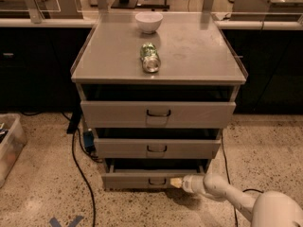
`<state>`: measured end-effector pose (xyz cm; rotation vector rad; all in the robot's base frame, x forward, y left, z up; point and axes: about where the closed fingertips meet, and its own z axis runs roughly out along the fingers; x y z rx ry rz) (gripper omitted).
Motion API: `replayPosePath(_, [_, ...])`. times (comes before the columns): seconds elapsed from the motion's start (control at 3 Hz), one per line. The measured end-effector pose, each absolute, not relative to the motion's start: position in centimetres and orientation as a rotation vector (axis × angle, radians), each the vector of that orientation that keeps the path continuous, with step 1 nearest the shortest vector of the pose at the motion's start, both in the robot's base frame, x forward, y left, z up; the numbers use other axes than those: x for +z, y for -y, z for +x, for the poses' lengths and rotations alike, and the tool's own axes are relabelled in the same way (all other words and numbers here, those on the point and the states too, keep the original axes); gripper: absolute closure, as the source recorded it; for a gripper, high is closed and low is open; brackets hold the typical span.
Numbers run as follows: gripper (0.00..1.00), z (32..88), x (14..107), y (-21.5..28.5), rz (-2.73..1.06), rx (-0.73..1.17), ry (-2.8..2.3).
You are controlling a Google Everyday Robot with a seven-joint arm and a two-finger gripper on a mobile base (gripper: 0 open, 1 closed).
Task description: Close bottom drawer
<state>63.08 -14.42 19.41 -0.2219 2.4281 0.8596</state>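
The bottom drawer (137, 179), a shallow grey metal tray with a narrow front panel, is the lowest of three in a grey metal cabinet (227, 126) standing on a speckled stone floor (42, 193). Its long axis runs left to right across the view and its front panel faces the camera. It is pulled out a little, leaving a dark gap between its panel and the middle drawer (189, 148) above. A small dark wire handle (157, 181) sits at the middle of the panel.

The gripper (175, 182), cream-tipped on a pale rounded arm (222, 193) that reaches in from the lower right, lies low near the floor. Its tip is at the drawer's front panel, just right of the handle, and seems to touch it. The gripper is together.

The middle drawer and the wider, taller top drawer (113, 114) each stand slightly out from the cabinet too. On the grey tabletop (199, 51) a small white bowl (148, 21) stands near the back edge, and a green metal can (150, 57) lies on its side nearer the front, one end towards the camera. A black cable (78, 160) trails over the floor left of the cabinet, and a clear plastic bin (9, 145) sits at the left edge.
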Motion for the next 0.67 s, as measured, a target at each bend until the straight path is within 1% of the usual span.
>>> replayPosePath(0.33, [1.00, 64.90, 18.24, 14.34, -0.216, 0.838, -2.448])
replayPosePath(0.67, [1.00, 64.90, 18.24, 14.34, -0.216, 0.838, -2.448])
